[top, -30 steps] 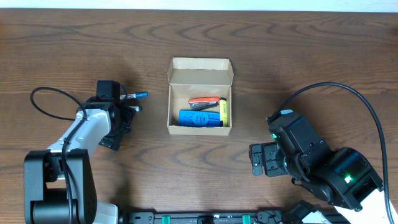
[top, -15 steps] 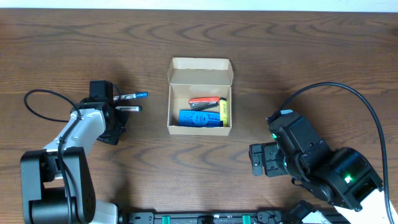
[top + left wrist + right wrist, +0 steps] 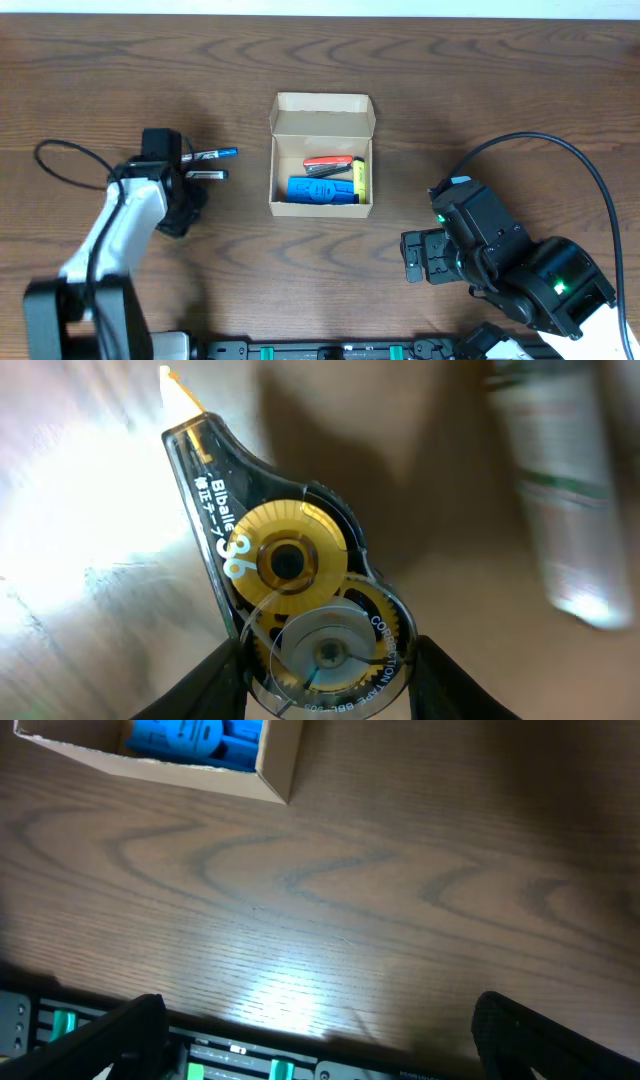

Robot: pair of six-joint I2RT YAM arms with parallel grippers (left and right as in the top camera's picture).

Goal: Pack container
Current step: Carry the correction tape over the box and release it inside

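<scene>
Now your left gripper (image 3: 325, 657) pinches the round end of the correction tape (image 3: 290, 570), just beside a blue-capped pen (image 3: 212, 154), so I judge this the pick-up step. Your right gripper (image 3: 320, 1045) hangs spread wide over bare wood. The container (image 3: 322, 122) sits open mid-table, well to the right of the grasp, already holding blue, red and yellow items; next you'd lift clear, carry over its wall and release into the free space near the flap.
</scene>
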